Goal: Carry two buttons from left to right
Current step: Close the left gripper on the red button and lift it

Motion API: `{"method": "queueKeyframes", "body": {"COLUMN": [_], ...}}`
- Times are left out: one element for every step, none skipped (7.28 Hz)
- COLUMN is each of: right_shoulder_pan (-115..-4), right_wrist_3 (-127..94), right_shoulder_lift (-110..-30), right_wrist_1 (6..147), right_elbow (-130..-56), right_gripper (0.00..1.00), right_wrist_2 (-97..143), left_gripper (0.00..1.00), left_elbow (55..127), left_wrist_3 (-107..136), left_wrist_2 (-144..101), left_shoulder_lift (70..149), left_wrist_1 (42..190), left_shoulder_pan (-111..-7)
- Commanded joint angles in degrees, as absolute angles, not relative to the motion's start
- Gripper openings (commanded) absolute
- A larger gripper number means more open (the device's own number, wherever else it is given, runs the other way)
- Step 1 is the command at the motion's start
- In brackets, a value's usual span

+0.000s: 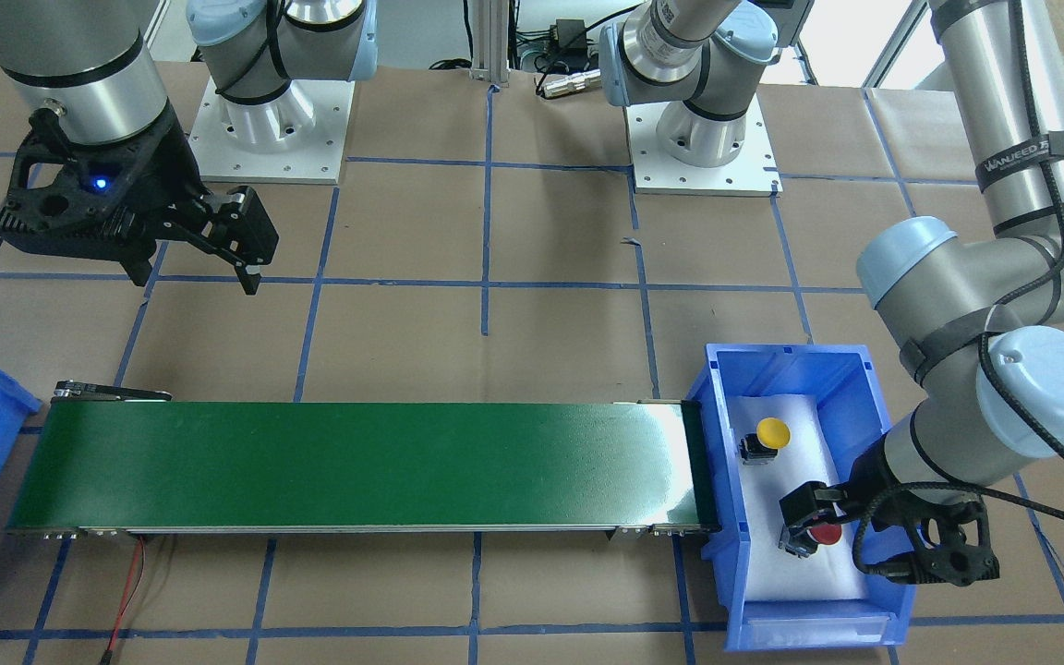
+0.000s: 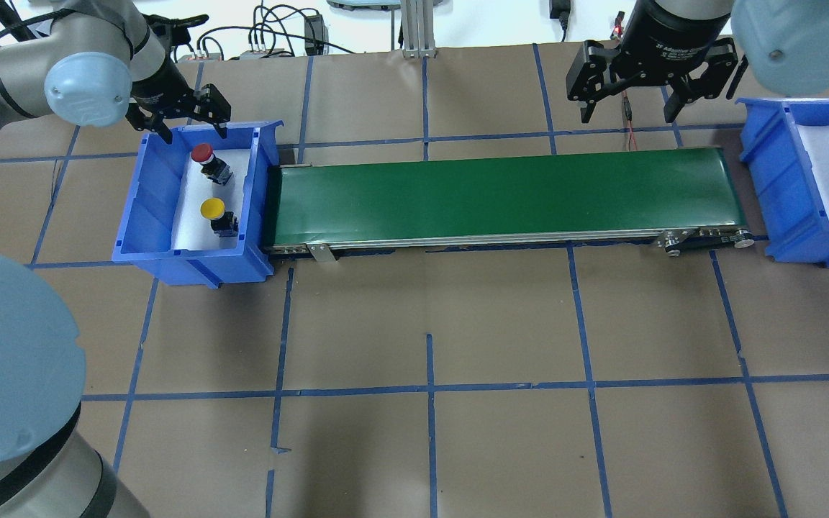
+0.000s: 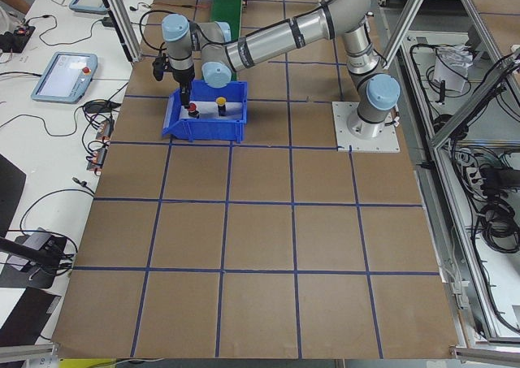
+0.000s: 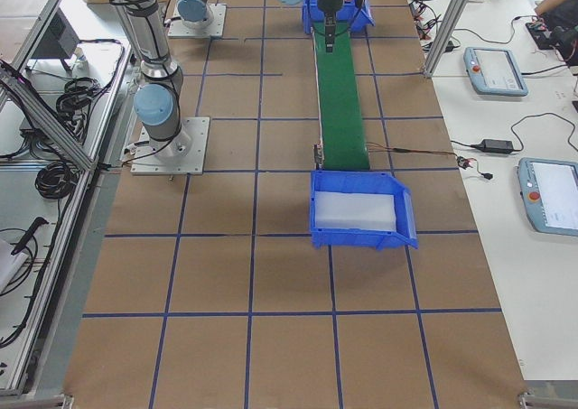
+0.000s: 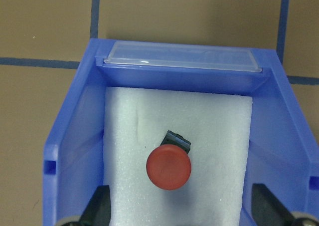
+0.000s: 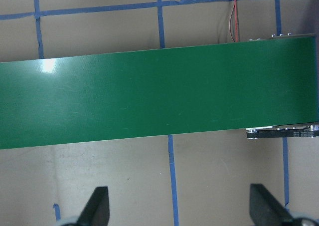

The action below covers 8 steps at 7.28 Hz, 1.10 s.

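Observation:
The red button (image 2: pixel 203 152) and the yellow button (image 2: pixel 213 209) stand on white foam in the blue bin (image 2: pixel 134 208) at the belt's left end. In the front view the yellow button (image 1: pixel 772 431) sits apart from the red button (image 1: pixel 828 534). My left gripper (image 2: pixel 191 128) is open over the bin's far end, its fingers still above the red button. The left wrist view shows the red cap (image 5: pixel 168 167) between the spread fingertips (image 5: pixel 97 206). My right gripper (image 2: pixel 630 115) is open and empty, held high over the belt's right part.
A long green conveyor belt (image 2: pixel 501 191) runs between the left bin and a second blue bin (image 2: pixel 789 187) lined with white foam at its right end. A red-black wire (image 2: pixel 629 133) lies behind the belt. Both arm bases (image 1: pixel 269 129) stand on the table's robot side.

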<state>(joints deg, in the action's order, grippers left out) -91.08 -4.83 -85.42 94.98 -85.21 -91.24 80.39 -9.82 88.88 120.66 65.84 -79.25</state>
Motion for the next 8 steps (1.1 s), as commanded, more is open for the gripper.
{"method": "queueKeyframes", "body": {"right_shoulder_pan": [-91.14,-91.4,-92.19,-92.2,-92.2,-92.2,-92.2,-92.2], "right_wrist_3": [-4.83,-4.92,-5.01,-5.27,-5.1,-5.36,-5.01,-5.44], "right_shoulder_lift": [-85.43,-85.34,-85.43,-84.91,-84.9,-84.64,-84.55,-84.64], "right_wrist_1": [94.48,94.31,94.22,94.22,94.22,94.39,94.22,94.22], "right_elbow": [-85.61,-85.61,-85.61,-85.52,-85.6,-85.61,-85.52,-85.6], "right_gripper": [1.0,1.0,1.0,1.0,1.0,1.0,1.0,1.0], "right_wrist_2": [-91.23,-90.88,-90.88,-90.97,-91.05,-91.05,-91.14,-91.06], "left_gripper": [1.0,1.0,1.0,0.96,0.88,0.72,0.62,0.44], "left_elbow": [81.12,82.6,82.7,83.75,83.67,83.32,83.06,82.71], "left_wrist_3": [-15.81,-16.78,-19.92,-19.6,-19.6,-19.6,-19.6,-19.95], "left_wrist_2": [88.51,88.42,88.42,87.81,87.98,87.63,87.98,88.33], "left_shoulder_lift": [122.25,122.17,122.52,122.61,122.61,122.61,122.87,122.7], "left_wrist_1": [65.21,65.56,64.0,63.55,63.63,63.63,63.63,63.63], "left_shoulder_pan": [-78.93,-79.27,-78.32,-78.48,-78.31,-78.4,-78.49,-78.49]}}
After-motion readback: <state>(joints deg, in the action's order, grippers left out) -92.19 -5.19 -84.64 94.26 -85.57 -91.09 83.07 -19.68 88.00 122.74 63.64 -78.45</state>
